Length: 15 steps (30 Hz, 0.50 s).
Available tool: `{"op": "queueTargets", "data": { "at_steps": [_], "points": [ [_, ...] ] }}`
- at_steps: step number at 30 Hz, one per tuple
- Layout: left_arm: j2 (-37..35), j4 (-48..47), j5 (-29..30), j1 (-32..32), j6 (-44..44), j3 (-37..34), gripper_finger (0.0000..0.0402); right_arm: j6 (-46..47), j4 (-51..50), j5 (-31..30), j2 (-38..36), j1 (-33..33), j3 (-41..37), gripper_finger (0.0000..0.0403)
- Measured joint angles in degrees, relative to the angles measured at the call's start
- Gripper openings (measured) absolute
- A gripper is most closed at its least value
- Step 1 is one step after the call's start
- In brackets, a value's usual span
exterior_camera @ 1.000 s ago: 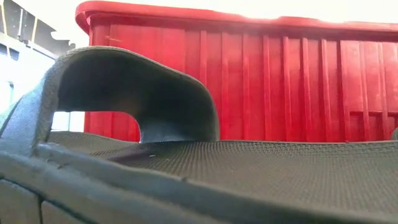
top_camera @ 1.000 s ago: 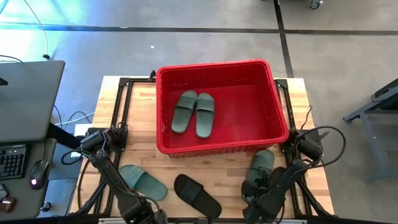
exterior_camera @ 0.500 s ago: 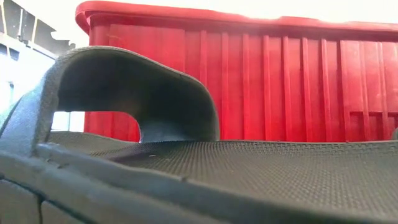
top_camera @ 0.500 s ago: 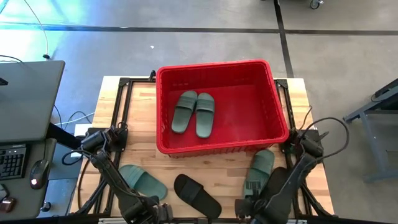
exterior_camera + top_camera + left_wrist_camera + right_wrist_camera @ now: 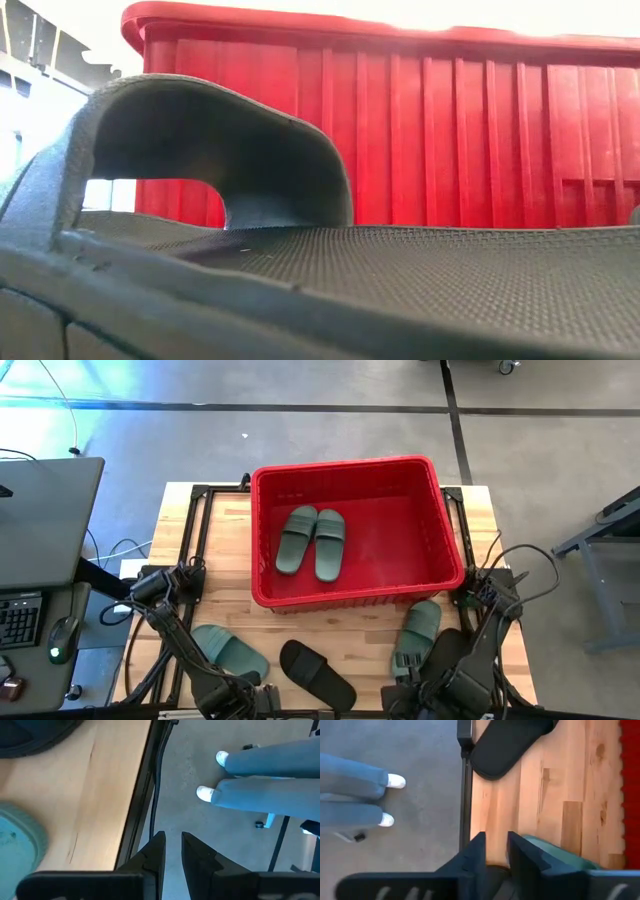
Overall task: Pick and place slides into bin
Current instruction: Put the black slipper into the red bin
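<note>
Right gripper (image 5: 496, 851): at the table's near edge, fingers drawn close with a narrow gap between them, nothing pinched. Just ahead of it, bare wood of the table (image 5: 547, 785); beside its fingertips, the rounded end of a green slide (image 5: 555, 854); farther out, the black slide (image 5: 512, 742) lying over the table edge.

Left gripper (image 5: 171, 851): likewise at the near edge, fingers nearly together, empty, pointing off the table over the floor. To one side, a pale green slide (image 5: 17, 842) on the wood.

Seen from above, going outward from the two claws: left green slide (image 5: 229, 651), black slide (image 5: 316, 674) between the arms, right green slide (image 5: 417, 632) just beside the right arm.

Beyond these: the red bin (image 5: 447, 530), holding two green slides (image 5: 312, 540) side by side.

Floor beyond the table: a person's legs (image 5: 270, 777) in blue trousers, white shoes.
</note>
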State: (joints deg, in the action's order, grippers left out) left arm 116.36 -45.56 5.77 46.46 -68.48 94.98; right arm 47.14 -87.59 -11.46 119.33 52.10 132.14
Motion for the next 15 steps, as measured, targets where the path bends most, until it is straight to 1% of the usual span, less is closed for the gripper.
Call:
{"op": "queueTargets", "data": {
  "at_steps": [5,7,11,13,15],
  "points": [
    [0.0,-0.5,7.5,-0.3,4.2,0.0,0.0049,-2.8,-1.3,0.3,0.1,0.0,-1.0,0.0126],
    [0.0,-0.3,9.2,-0.5,4.7,0.0,0.0049,-2.5,-1.6,-0.1,0.0,-0.1,-1.4,0.014],
    [0.3,-0.7,12.1,-0.7,7.3,0.0,0.0049,-1.3,-2.1,-4.4,0.1,-0.2,-1.8,0.016],
    [1.0,-0.9,10.1,-1.3,8.5,0.0,0.0049,0.3,-2.1,-5.9,0.2,-0.2,-1.8,0.0164],
    [1.2,-0.2,4.4,-2.1,9.0,-0.1,0.0049,3.3,-2.1,-5.8,0.3,-0.8,-1.8,0.0167]
  ]
}}
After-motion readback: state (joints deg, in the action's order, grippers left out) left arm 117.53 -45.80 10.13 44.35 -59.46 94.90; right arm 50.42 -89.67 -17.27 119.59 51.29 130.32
